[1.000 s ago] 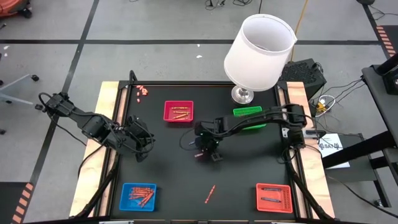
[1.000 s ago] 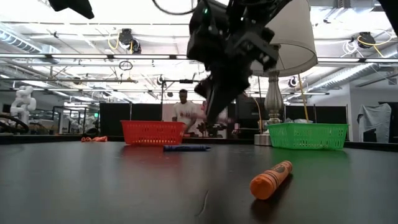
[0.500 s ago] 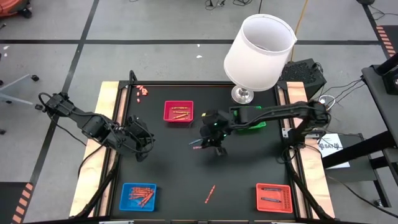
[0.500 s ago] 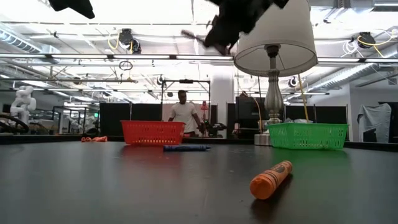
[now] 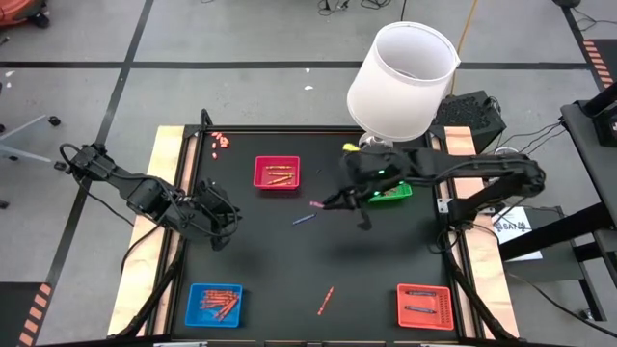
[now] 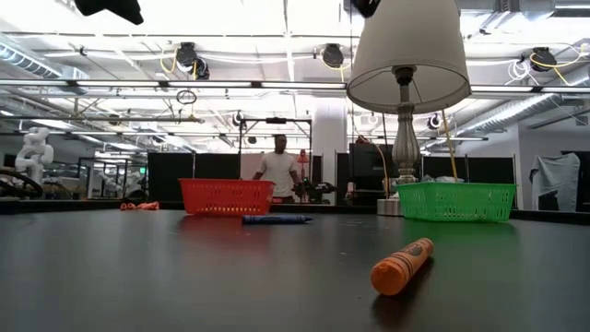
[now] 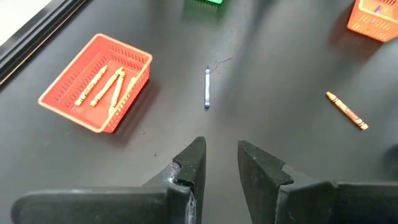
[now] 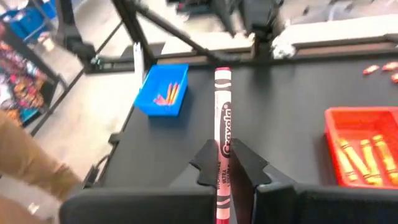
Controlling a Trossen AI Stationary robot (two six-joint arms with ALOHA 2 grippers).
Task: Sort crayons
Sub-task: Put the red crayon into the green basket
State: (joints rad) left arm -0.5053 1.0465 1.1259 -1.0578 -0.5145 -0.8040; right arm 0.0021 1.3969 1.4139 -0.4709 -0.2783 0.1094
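My right gripper (image 5: pixel 339 200) hovers over the table's far middle, beside the green tray (image 5: pixel 389 192), shut on a red-pink crayon (image 8: pixel 222 118). A blue crayon (image 5: pixel 304 219) lies flat on the black table just near-left of it. An orange crayon (image 5: pixel 326 300) lies toward the near edge and also shows in the low view (image 6: pixel 402 266). My left gripper (image 7: pixel 217 162) is open and empty at the table's left side (image 5: pixel 218 220). The red tray (image 5: pixel 277 173) and blue tray (image 5: pixel 215 304) hold several crayons; the orange tray (image 5: pixel 424 306) holds two. My right gripper pinches the red-pink crayon between its two fingers (image 8: pixel 244 163), on the labelled lower half of its length (image 8: pixel 222 155). The crayon lies along the fingers and sticks out past their tips, pointing toward the table's left (image 5: pixel 316 204). It is lifted clear of the table.
A white-shaded lamp (image 5: pixel 400 77) stands at the far edge beside the green tray. A few loose crayons (image 5: pixel 221 142) lie at the far left corner. A person (image 6: pixel 279 171) stands in the room behind the table. Bare black tabletop lies between the trays.
My right gripper has risen from the table's middle with the red-pink crayon and gone toward the far right, toward the green tray, leaving the low view upward. The crayon is now lifted clear. The blue and orange crayons have stayed in place.
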